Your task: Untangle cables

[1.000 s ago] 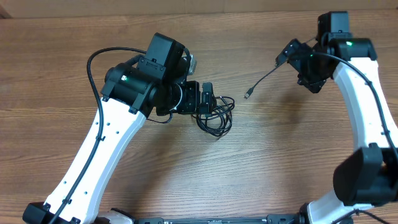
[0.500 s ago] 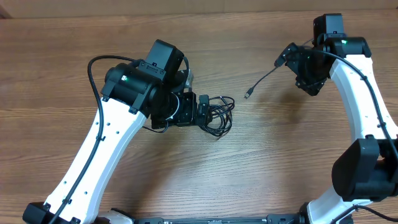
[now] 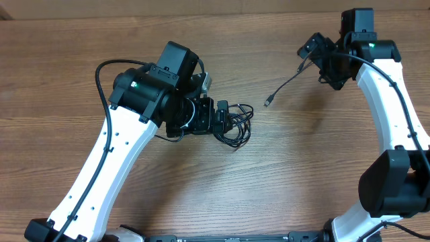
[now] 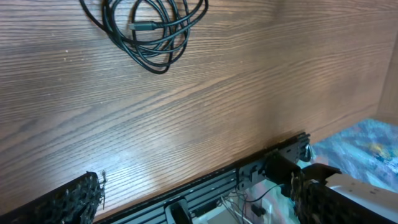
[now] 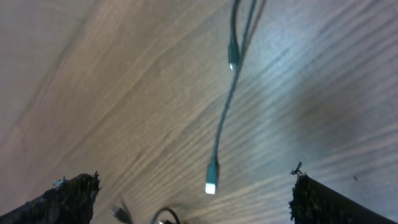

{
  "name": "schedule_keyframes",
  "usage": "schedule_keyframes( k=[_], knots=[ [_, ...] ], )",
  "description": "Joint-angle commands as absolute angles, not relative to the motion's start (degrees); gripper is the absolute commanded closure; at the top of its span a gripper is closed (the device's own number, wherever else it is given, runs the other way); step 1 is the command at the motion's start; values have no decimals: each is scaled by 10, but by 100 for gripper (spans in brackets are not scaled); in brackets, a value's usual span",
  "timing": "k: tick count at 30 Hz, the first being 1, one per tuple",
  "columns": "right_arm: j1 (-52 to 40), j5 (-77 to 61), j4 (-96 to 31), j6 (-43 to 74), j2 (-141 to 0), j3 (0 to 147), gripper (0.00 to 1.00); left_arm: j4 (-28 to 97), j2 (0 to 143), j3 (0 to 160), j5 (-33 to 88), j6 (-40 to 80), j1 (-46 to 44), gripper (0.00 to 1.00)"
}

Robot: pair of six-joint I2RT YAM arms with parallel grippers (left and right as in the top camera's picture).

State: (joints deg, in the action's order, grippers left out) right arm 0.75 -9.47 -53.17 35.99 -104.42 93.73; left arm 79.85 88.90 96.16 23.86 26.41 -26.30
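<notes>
- Brown wood-grain surface (image 3: 302,175) spreads under both arms. Near its middle sits the cable bundle (image 3: 235,122), a loose knot of thin black loops lying flat on the wood.
- Right against the bundle's left side, seen from overhead, is the left claw (image 3: 220,117), high over the wood. It does not touch the loops.
- Its wrist view shows both fingers (image 4: 71,199) spread wide at the bottom corners with nothing gripped between them, so this claw is apart and holds nothing. The bundle lies out beyond the fingertips, at the top of that view.
- Off to the bundle's right, and apart from it, runs the loose cable (image 3: 287,82). Its silver-tipped plug (image 3: 269,102) is the end nearest the bundle, and the cord leads up and away to the right claw (image 3: 314,52), casting a thin shadow beside it.
- That right claw is well to the right of the bundle and farther back. Its own view shows its fingers spread to the bottom corners too, apart, with nothing pinched between them. The cord lies blurred on the wood out in front, plug lowest.
- How the cord's upper end lies beneath that claw, I cannot make out.
- On the near side of the bundle, a black metal rail (image 4: 205,183) runs along the surface's edge, with blue patterned cloth (image 4: 364,140) beyond it.
</notes>
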Motion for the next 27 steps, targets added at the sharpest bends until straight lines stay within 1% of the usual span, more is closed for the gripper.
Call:
schedule_keyframes(
  k=[1,6,8,9,12,14,18,19,21,23,24,27],
  knots=[
    [9,-64,-525,360,-1036,940,1,797,888,973,268,221,-267,0],
    [9,-43,-536,360,-1037,940,9,800,888,973,284,192,-267,0],
    [9,-43,-534,360,-1038,940,13,800,888,973,284,192,-267,0],
    [9,-43,-531,360,-1039,940,17,800,888,973,284,192,-267,0],
    [9,-43,-516,360,-1042,940,19,801,888,973,283,192,-267,0],
    [9,-43,-511,360,-1048,940,22,801,888,973,281,192,-267,0],
    [8,-43,-524,360,-1068,940,26,801,888,973,279,192,-267,0],
    [8,-46,-531,360,-1078,940,29,801,888,973,276,192,-267,0],
    [7,-56,-537,359,-1090,939,32,802,888,973,275,192,-267,0],
    [5,-72,-540,359,-1105,939,39,804,888,973,275,193,-267,0],
    [4,-75,-540,360,-1112,939,41,804,888,973,275,193,-267,0],
    [-2,-74,-535,360,-1136,939,43,803,888,973,275,192,-267,1]
  ],
)
